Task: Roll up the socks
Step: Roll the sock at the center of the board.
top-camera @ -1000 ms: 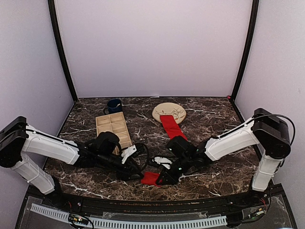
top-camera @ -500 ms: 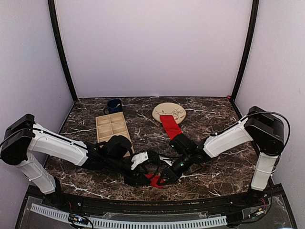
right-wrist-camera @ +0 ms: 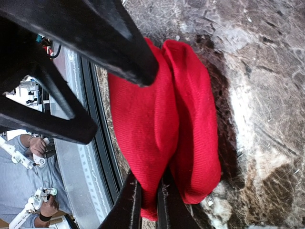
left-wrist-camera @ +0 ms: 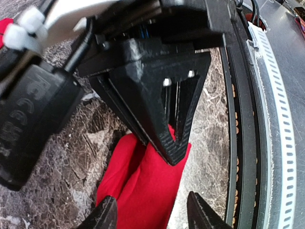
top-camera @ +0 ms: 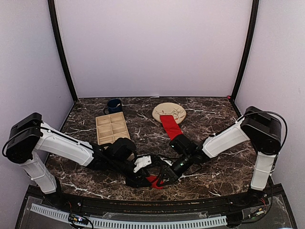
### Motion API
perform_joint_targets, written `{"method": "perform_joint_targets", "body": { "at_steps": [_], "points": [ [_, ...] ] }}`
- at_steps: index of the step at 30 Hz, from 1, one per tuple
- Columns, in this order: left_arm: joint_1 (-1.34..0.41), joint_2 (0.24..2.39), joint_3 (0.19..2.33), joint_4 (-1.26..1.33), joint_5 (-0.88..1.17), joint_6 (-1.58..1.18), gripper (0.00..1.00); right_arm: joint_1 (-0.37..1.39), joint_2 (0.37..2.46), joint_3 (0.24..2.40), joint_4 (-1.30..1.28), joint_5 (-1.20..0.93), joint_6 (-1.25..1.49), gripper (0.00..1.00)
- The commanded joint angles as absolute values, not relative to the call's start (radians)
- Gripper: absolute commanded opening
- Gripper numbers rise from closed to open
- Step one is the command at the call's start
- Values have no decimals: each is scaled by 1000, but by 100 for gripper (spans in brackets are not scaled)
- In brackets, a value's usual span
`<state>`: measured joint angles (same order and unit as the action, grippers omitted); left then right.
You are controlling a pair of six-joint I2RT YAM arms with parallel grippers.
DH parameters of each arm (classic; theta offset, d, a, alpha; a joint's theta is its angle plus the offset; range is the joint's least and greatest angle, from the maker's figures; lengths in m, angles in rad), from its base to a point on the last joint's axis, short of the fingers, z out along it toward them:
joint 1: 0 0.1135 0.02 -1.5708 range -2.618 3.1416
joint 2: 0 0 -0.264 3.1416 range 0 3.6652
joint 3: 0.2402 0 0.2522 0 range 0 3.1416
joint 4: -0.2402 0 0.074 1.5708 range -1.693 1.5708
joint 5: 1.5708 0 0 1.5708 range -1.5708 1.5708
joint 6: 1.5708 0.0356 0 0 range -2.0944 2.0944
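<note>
Pinching red sock point(right-wrist-camera: 164, 119): right gripper point(right-wrist-camera: 148, 186) | left gripper point(left-wrist-camera: 152, 212) apparently straddling it

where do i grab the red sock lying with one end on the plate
Probably the far end of the sock, where it laps onto the plate rim and sits raised; come from above, fingers across its width. The rest lies flat.

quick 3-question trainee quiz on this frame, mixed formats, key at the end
1. True or false: the right gripper is shut on the red sock's folded near end.
2. The sock's far end overlaps the beige plate at: A) its far rim B) its near rim C) nowhere.
3. Fill in: the left gripper stands ___, one finger either side of the sock.
Key: 1 true; 2 B; 3 open.
</note>
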<state>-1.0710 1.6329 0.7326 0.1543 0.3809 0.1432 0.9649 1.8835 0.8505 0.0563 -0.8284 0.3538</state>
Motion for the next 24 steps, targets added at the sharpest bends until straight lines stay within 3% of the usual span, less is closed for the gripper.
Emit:
{"method": "perform_joint_targets", "body": {
  "at_steps": [1, 14, 24],
  "points": [
    [-1081, 1646, 751, 130, 397, 163, 51, 957, 1904, 844, 75, -853, 365, 0],
    [-1093, 1656, 722, 159, 396, 158, 35, 956, 1914, 840, 74, -853, 362, 0],
    [-1095, 1691, 720, 144, 418, 145, 35, 954, 1917, 837, 79, -859, 368, 0]
  ]
}}
